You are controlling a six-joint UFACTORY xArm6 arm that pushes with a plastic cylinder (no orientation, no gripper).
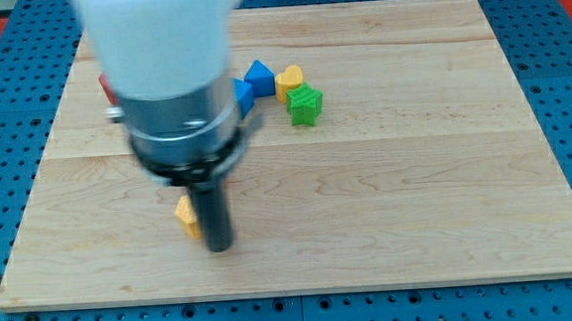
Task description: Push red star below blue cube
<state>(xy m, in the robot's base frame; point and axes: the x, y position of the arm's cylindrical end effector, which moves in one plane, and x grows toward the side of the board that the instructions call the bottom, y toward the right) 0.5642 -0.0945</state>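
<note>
star (pixel 304 104) below heart (pixel 289 79), triangular block (pixel 259 77) left of heart

The rod's tip (pixel 219 246) rests just right of a yellow block (pixel 185 215); farther off, a blue block (pixel 259 79), yellow heart (pixel 289 80) and green star (pixel 304 104) cluster.

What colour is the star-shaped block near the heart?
Green, clearest in the camera view.

Red star (pixel 105 90): sliver at arm's left edge. Blue cube (pixel 243 93): partly hidden.
</note>
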